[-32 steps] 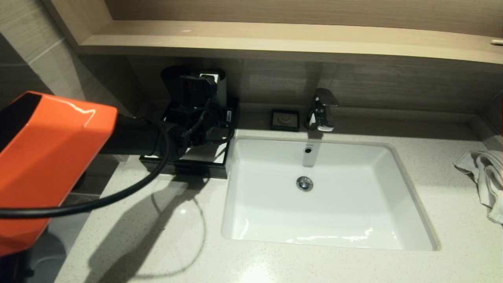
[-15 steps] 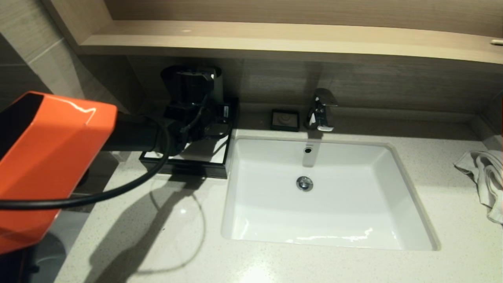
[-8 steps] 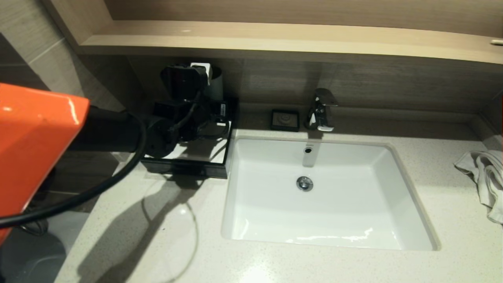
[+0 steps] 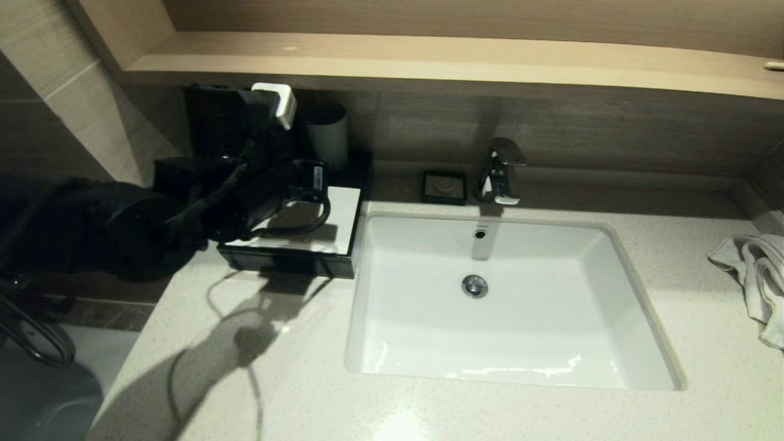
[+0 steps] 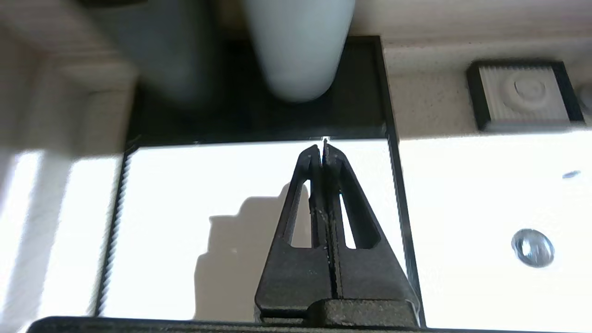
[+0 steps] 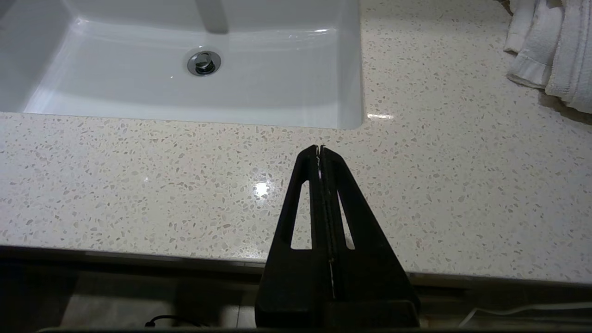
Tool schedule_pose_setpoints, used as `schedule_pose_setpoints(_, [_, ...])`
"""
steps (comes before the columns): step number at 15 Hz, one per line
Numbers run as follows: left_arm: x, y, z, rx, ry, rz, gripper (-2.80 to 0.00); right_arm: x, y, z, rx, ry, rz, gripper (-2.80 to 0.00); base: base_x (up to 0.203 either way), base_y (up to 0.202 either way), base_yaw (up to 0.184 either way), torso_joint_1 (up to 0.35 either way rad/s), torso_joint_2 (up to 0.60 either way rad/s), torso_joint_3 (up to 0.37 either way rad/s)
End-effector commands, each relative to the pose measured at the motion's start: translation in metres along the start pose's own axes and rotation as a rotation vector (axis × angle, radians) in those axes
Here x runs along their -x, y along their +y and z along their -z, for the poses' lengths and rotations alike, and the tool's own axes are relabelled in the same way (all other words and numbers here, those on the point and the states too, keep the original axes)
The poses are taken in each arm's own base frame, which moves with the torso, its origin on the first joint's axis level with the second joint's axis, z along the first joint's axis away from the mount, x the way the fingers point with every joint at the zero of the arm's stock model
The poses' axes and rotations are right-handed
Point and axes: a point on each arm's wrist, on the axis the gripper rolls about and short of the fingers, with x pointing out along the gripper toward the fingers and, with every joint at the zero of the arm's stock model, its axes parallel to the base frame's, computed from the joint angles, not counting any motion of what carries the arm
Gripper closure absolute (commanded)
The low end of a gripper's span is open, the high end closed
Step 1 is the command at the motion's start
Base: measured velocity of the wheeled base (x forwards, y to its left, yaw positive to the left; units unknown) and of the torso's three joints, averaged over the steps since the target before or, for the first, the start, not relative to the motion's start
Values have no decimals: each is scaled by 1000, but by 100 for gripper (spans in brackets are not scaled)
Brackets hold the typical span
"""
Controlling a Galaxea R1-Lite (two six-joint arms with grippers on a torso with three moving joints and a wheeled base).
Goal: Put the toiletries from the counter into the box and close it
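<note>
Speckled counter [image 4: 429, 410] carries one box [image 4: 343, 208], closed, left of the basin; two cups [image 4: 327, 144] behind. Your left gripper [image 5: 323, 150] hangs above its white top, pinched together, empty. No toiletries show; arm hides the box's left end.

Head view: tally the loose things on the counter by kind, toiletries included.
Toiletries: 0 in view
Box: 1
Cup: 2
Soap dish: 1
Towel: 1
Total: 5; the left arm hides part of the box's rear.
</note>
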Motion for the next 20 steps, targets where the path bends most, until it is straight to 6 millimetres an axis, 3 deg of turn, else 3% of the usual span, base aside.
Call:
schedule_pose_setpoints(1, [45, 17, -6, 6, -22, -4, 0, 0, 0, 0, 0, 0, -1, 0, 0, 0, 0, 0, 0, 0])
schedule_pose_setpoints(4, [76, 41, 10, -3, 13, -49, 0, 0, 0, 0, 0, 0, -1, 0, 0, 0, 0, 0, 0, 0])
schedule_pose_setpoints(10, [113, 96, 35, 1, 29, -201, 0, 0, 0, 0, 0, 0, 0, 0, 0, 0, 0, 0, 0, 0])
schedule_pose_setpoints(15, [132, 109, 56, 11, 18, -220, 0, 0, 0, 0, 0, 0, -1, 0, 0, 0, 0, 0, 0, 0])
schedule_pose_setpoints(20, [162, 107, 51, 20, -68, -119, 0, 0, 0, 0, 0, 0, 0, 0, 0, 0, 0, 0, 0, 0])
